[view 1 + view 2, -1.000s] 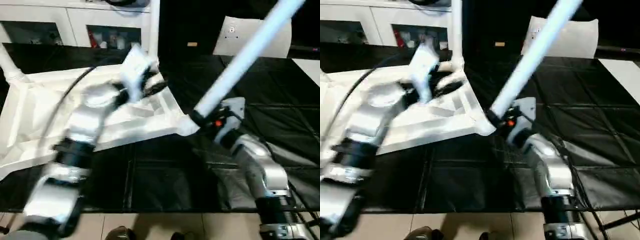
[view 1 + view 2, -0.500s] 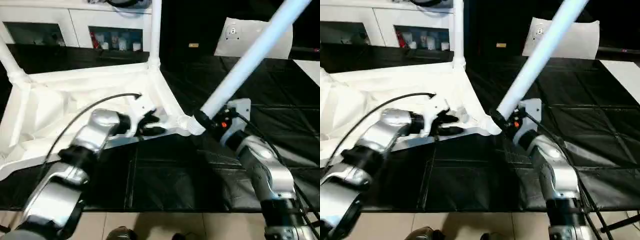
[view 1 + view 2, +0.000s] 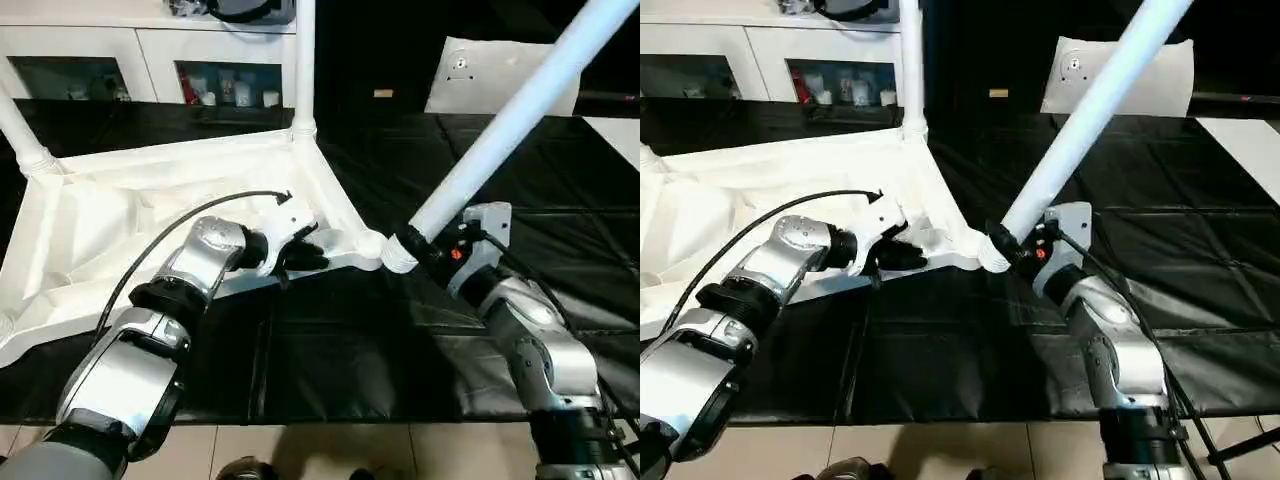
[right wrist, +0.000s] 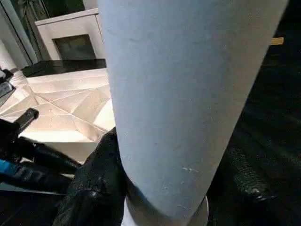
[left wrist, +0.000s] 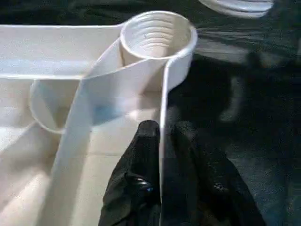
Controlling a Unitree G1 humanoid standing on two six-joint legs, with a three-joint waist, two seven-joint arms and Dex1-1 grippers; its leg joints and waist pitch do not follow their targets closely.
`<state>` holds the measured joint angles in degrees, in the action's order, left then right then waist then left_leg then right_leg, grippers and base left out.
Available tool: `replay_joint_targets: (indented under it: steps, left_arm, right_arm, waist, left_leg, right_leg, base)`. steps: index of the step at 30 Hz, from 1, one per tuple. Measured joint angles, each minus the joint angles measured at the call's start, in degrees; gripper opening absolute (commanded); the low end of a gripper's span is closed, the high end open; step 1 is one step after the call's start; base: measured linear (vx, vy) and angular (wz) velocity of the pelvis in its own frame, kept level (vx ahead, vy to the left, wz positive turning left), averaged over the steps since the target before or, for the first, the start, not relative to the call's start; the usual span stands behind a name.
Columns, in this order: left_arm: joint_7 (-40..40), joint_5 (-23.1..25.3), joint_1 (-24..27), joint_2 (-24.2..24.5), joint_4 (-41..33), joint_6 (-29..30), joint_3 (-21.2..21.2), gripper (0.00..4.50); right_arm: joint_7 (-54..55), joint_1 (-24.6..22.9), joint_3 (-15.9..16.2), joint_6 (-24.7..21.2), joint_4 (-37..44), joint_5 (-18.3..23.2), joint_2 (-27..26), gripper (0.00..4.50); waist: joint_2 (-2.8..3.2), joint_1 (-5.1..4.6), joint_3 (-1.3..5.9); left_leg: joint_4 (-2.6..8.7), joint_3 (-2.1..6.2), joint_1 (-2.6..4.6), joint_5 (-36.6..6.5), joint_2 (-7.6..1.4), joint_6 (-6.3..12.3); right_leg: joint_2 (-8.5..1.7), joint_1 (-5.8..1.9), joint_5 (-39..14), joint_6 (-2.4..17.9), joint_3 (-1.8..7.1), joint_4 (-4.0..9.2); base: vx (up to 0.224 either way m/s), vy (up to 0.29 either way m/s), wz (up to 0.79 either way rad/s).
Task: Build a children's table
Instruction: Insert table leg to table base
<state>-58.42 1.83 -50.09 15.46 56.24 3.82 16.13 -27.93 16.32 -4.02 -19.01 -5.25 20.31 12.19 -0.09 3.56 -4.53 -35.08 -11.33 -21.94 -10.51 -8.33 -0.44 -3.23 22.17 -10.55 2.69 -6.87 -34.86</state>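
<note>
Lying upside down on black mat point(image 3: 330, 350), tabletop point(image 3: 120, 210) is showing ribbed underside; two legs point(image 3: 303, 60) are standing upright in far corner sockets. Left gripper point(image 5: 161, 136) is pinching thin rim of tabletop just beside empty near corner socket point(image 5: 157, 33), one finger each side. Right gripper point(image 3: 408, 243) is clamping thick end of third leg point(image 3: 500, 130), leg slanting up and away, its base just beside that socket
</note>
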Motion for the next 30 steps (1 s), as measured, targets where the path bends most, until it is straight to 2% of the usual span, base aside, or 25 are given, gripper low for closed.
replay_joint_targets:
  steps: [8,15,23,28,30]
  left_arm:
    - [1.8,2.7,-0.5,-0.1,2.6,-2.4,1.1,0.02]
    - [2.1,4.2,-1.1,-0.2,3.3,-3.6,1.7,0.00]
    - [-3.6,3.3,0.3,0.5,3.1,-8.4,1.0,0.00]
    - [-10.8,1.7,3.8,3.6,-0.9,-10.8,1.2,0.00]
    - [-12.4,1.4,4.6,4.1,-1.9,-11.5,1.3,0.00]
  right_arm:
    - [0.0,0.1,0.1,-0.4,0.0,-0.1,0.0,1.90]
    - [0.0,0.1,0.1,-0.4,0.0,-0.2,0.0,1.90]
    - [-0.5,0.1,0.5,-0.6,0.0,-0.3,0.5,1.90]
    - [-5.3,0.2,4.9,-1.1,0.3,-1.6,3.4,1.90]
    - [-7.1,0.2,6.3,-1.5,1.0,-2.0,3.8,1.90]
  waist:
    - [0.00,0.01,0.00]
    - [0.00,-0.16,0.00]
    - [0.01,-0.01,0.01]
    - [0.08,0.01,0.05]
    - [0.12,0.37,0.07]
  left_leg:
    - [0.01,0.00,-0.02,0.0,0.00,0.02]
    - [-0.03,0.00,0.02,0.0,0.00,0.04]
    - [0.12,0.00,-0.06,0.0,0.00,0.11]
    - [0.15,-0.01,-0.04,-0.1,0.00,0.12]
    - [0.14,-0.01,0.03,0.0,0.00,0.11]
  right_leg:
    - [0.00,-0.02,0.1,0.2,0.00,0.08]
    - [0.00,-0.09,0.1,0.0,0.00,0.17]
    - [0.00,-0.09,0.2,0.2,-0.03,0.38]
    - [0.00,-0.10,0.2,0.2,-0.03,0.40]
    - [0.00,-0.18,0.2,0.2,-0.05,0.40]
  base:
    - [0.000,0.000,0.00]
    - [0.000,0.000,0.00]
    - [0.000,0.000,0.00]
    - [0.000,0.000,0.00]
    - [0.000,0.000,0.00]
